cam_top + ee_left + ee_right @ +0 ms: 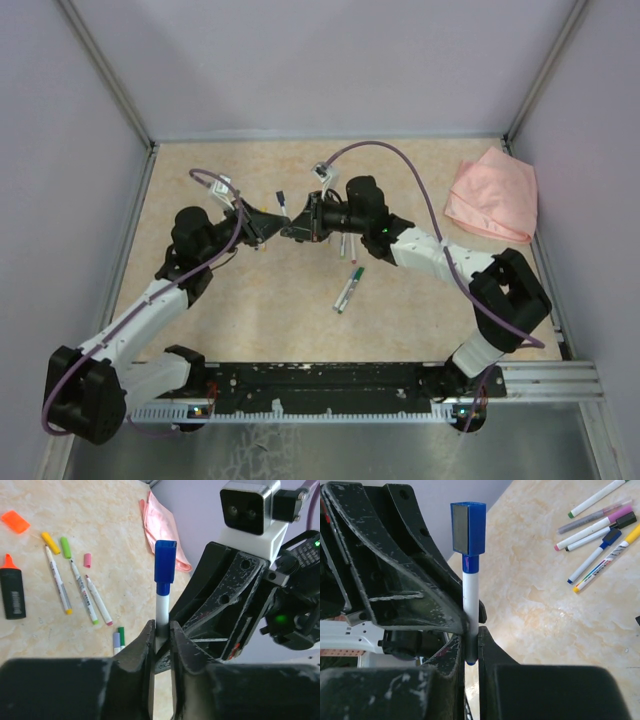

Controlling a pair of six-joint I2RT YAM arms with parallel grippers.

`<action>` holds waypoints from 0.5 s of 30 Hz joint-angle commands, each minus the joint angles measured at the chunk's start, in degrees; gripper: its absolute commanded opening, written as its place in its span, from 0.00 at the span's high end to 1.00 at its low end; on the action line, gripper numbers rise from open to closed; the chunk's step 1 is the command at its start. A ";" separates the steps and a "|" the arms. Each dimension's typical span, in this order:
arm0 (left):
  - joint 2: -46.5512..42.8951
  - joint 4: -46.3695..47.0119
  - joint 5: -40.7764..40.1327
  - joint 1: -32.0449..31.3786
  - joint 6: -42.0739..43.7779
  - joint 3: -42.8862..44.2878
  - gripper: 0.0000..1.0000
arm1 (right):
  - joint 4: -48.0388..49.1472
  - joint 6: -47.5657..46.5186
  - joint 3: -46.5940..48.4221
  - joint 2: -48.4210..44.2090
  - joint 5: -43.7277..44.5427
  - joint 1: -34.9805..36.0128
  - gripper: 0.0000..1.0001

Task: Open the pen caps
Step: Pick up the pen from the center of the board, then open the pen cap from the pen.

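Above the beige marbled worktop point(250, 300), between the two arms, a square-topped blue plastic cap point(165, 560) sits on the upper end of a slim white pen barrel point(162, 611). The barrel stands upright in both wrist views. We see the left end effector point(161, 632) clamped on the barrel below the cap, with a scuffed black finger pressed to each side. The right end effector point(471, 642) is closed on the same barrel near its lower end. Both therefore hold one pen, and neither touches the cap. In the right wrist view one face of the cap carries a grey pad.

Looking outward in the left wrist view, we find two pens lying side by side on the worktop, both uncapped, with a short yellow cap point(50, 542) and a short green cap point(65, 546) loose near their tips. A small loose pink cap point(87, 560) lies just off the tip of a third pen. Farther left a flat orange cap point(16, 521) lies apart from a black highlighter body point(12, 592).

In the right wrist view we see a cluster of slim pens, among them a pink cap point(621, 514), a black cap point(627, 520) and a dark blue cap point(610, 537). A crumpled pink cloth point(492, 195) lies at the far right corner of the worktop.
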 commanded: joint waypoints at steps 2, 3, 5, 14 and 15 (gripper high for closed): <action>-1.83 -0.47 0.62 0.94 1.49 3.05 0.60 | 2.15 0.19 2.03 0.29 0.55 0.43 1.00; -2.11 -1.22 0.44 1.42 1.45 3.38 0.53 | 2.37 0.26 1.85 0.21 0.24 0.42 1.00; -2.42 -2.50 0.40 2.74 0.98 4.12 0.41 | 2.95 0.29 1.43 -0.14 -1.05 0.43 1.00; -1.30 -1.67 9.30 10.66 -2.78 6.57 0.29 | 9.56 0.97 -1.96 -2.03 -7.69 0.34 1.00; -0.75 -0.29 11.23 11.45 -3.71 6.70 0.29 | 10.16 1.17 -2.07 -2.10 -8.22 0.29 1.00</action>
